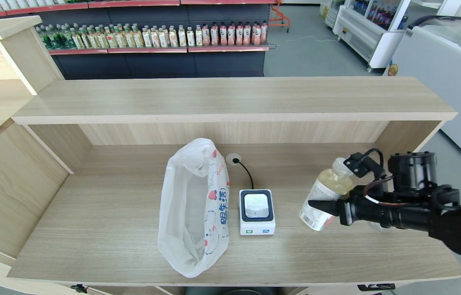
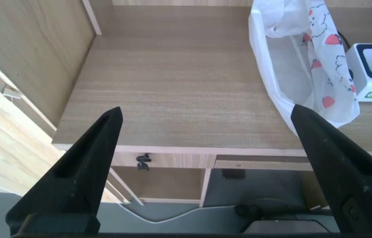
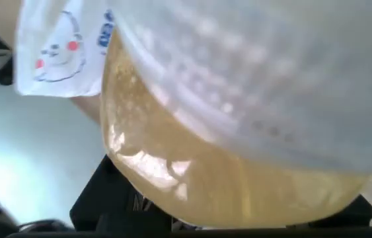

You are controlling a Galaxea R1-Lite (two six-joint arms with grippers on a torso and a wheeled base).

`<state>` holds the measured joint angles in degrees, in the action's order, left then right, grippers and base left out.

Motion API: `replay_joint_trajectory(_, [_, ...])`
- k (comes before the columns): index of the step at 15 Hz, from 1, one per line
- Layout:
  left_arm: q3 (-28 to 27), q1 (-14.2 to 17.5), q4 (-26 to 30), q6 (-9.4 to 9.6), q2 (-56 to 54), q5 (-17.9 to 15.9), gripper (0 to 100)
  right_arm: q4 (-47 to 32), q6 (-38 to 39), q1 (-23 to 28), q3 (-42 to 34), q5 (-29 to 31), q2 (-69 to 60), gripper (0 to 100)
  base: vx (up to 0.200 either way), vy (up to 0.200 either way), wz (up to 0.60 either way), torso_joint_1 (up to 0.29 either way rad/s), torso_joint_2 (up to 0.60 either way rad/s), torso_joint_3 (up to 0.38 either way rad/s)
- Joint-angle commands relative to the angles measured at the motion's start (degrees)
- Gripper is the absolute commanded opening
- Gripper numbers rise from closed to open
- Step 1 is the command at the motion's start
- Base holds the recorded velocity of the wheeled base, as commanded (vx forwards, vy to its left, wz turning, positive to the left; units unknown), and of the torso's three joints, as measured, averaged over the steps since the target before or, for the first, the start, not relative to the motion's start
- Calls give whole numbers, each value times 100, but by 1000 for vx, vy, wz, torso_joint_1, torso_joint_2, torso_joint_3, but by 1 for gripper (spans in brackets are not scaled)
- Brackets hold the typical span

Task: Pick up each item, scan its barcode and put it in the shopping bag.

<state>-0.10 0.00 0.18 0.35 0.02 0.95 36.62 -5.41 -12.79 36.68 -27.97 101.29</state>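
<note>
Clear plastic bottle of pale yellow drink (image 1: 328,184) was clamped tilted in my right gripper (image 1: 324,203), at 3 o'clock of the white box scanner (image 1: 256,211), barcode end low, probably for scanning. White plastic shopping bag (image 1: 193,213) lay at scanner's 9 o'clock. My left gripper (image 2: 205,112) hung spread, empty.

Count for your station: one shopping bag (image 1: 193,209), one scanner (image 1: 256,211) and one bottle (image 1: 326,190) of pale yellow drink, all at one wooden counter (image 1: 103,221). One black cable (image 1: 247,173) meets one round grommet (image 1: 233,159). You have two grippers: one left gripper (image 2: 207,112) and one right gripper (image 1: 324,205). The far shelf (image 1: 152,50) carries rows of bottles (image 1: 165,37), too many and too small to count exactly.
</note>
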Motion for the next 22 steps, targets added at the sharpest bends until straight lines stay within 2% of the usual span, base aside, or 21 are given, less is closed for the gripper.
replay_joint_trajectory(1, [1, 0, -1, 0, -2, 2, 100, -1315, 137, 391, 111, -1519, -1595, 0, 0, 0, 0, 0, 0, 0])
replay_joint_trajectory(3, [1, 0, -1, 0, -2, 2, 100, -1790, 128, 347, -100, -2319, -1920, 0, 0, 0, 0, 0, 0, 0])
replay_joint_trajectory(7, [1, 0, -1, 0, -2, 2, 100, -1808, 146, -13, -293, -2837, -2008, 0, 0, 0, 0, 0, 0, 0])
replay_joint_trajectory(14, [1, 0, -1, -9, -2, 2, 100, -1869, 137, -620, -425, -3022, -2070, 0, 0, 0, 0, 0, 0, 0])
replay_joint_trajectory(18, [1, 0, -1, 0, -2, 2, 100, -1887, 146, -664, -425, -3031, -2087, 0, 0, 0, 0, 0, 0, 0])
replay_joint_trajectory(22, [1, 0, -1, -9, -2, 2, 100, -2317, 155, -918, -425, -3039, -2245, 0, 0, 0, 0, 0, 0, 0])
